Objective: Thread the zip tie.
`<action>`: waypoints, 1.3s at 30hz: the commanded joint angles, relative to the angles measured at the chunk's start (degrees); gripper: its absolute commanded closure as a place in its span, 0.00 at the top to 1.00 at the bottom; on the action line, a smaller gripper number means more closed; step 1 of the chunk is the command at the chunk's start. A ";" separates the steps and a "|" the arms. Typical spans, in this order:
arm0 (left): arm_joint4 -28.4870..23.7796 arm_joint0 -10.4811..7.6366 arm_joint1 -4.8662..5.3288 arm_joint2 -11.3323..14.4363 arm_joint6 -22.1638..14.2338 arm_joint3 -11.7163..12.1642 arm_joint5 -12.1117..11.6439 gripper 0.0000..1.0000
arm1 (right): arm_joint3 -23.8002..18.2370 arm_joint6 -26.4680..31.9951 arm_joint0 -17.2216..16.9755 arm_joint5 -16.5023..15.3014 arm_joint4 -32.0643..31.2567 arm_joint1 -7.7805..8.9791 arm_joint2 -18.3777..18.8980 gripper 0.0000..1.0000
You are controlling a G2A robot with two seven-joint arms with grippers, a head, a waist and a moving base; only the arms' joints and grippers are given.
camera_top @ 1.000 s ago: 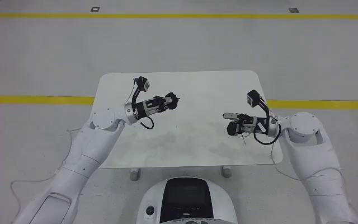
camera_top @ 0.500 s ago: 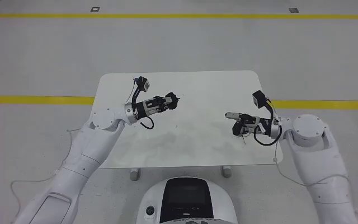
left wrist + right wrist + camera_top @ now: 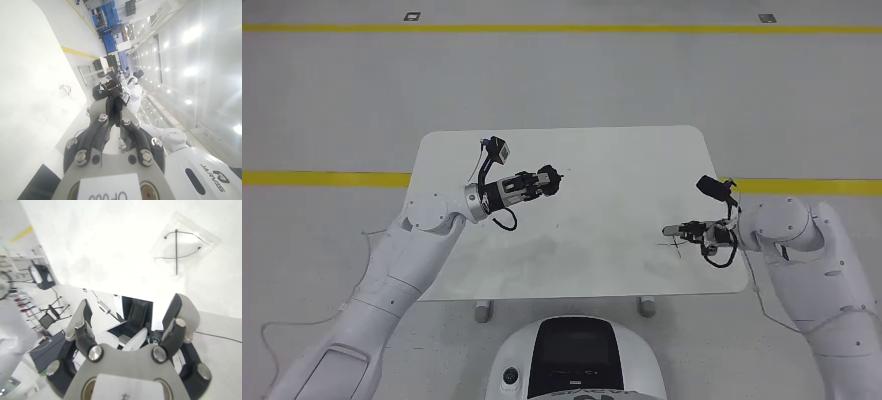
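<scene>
Presently the right pincer (image 3: 131, 303) hangs wide open and empty, just beside the zip tie (image 3: 176, 251).

Our left arm (image 3: 407, 265) and right arm (image 3: 787, 225) are glossy white, rounded shells. Just below the near edge of the table (image 3: 582, 150), our head (image 3: 577, 365) bears a dark oval panel. Over the table, each wrist carries a looping black cable and a small black camera box. Our left gripper (image 3: 113, 106) and right gripper (image 3: 131, 300) are grey metal, with black links, round silver screws and ribbed black pads.
</scene>
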 commanded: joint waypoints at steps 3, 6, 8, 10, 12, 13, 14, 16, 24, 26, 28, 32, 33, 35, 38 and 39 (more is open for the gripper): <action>0.00 0.00 0.00 0.00 0.00 0.00 0.00 0.00 | 0.14 -0.30 0.06 0.00 -0.20 0.01 -0.15 1.00; 0.00 0.00 0.00 0.00 0.00 0.00 0.00 0.00 | 0.14 -0.30 0.06 0.00 -0.20 0.01 -0.15 1.00; 0.00 0.00 0.00 0.00 0.00 0.00 0.00 0.00 | 0.43 -2.46 -0.30 0.00 -2.94 0.04 -0.90 1.00; 0.00 0.00 0.00 0.00 0.00 0.00 0.00 0.00 | 0.78 -2.56 0.51 0.00 -8.03 -0.04 -3.31 1.00; 0.00 0.00 0.00 0.00 0.00 0.00 0.00 0.00 | 1.88 -0.98 2.43 0.00 -9.93 -0.31 -5.51 1.00; 0.00 0.00 0.00 0.00 0.00 0.00 0.00 0.00 | 2.53 -0.70 3.40 0.00 -10.99 -0.43 -6.42 1.00; 0.00 0.00 0.00 0.00 0.00 0.00 0.00 0.00 | 3.55 -0.45 4.31 0.00 -11.52 -0.60 -7.16 1.00; 0.00 0.00 0.00 0.00 0.00 0.00 0.00 0.00 | 5.80 -0.30 6.56 0.00 -12.52 -1.03 -9.80 1.00; 0.00 0.00 0.00 0.00 0.00 0.00 0.00 0.00 | 15.03 -0.33 13.81 0.00 -17.06 -2.46 -17.75 1.00; 0.00 0.00 0.00 0.00 0.00 0.00 0.00 0.00 | 15.03 -0.33 13.81 0.00 -17.06 -2.46 -17.75 1.00; 0.00 0.00 0.00 0.00 0.00 0.00 0.00 0.00 | 15.03 -0.33 13.81 0.00 -17.06 -2.46 -17.75 1.00; 0.00 0.00 0.00 0.00 0.00 0.00 0.00 0.00 | 14.29 -3.02 13.04 -2.27 -17.63 -2.49 -18.28 1.00; 0.00 0.00 0.00 0.00 0.00 0.00 0.00 0.00 | 14.57 -4.17 12.54 -4.37 -18.34 -2.48 -18.84 1.00; 0.00 0.00 0.00 0.00 0.00 0.00 0.00 0.00 | 15.13 -5.90 12.72 -5.45 -20.48 -2.56 -19.72 1.00; 0.00 0.00 0.00 0.00 0.00 0.00 0.00 0.00 | 16.25 -6.78 13.63 -7.22 -22.65 -3.00 -21.90 1.00; 0.00 0.00 0.00 0.00 0.00 0.00 0.00 0.00 | 16.63 -7.03 14.01 -8.14 -22.94 -3.15 -22.49 1.00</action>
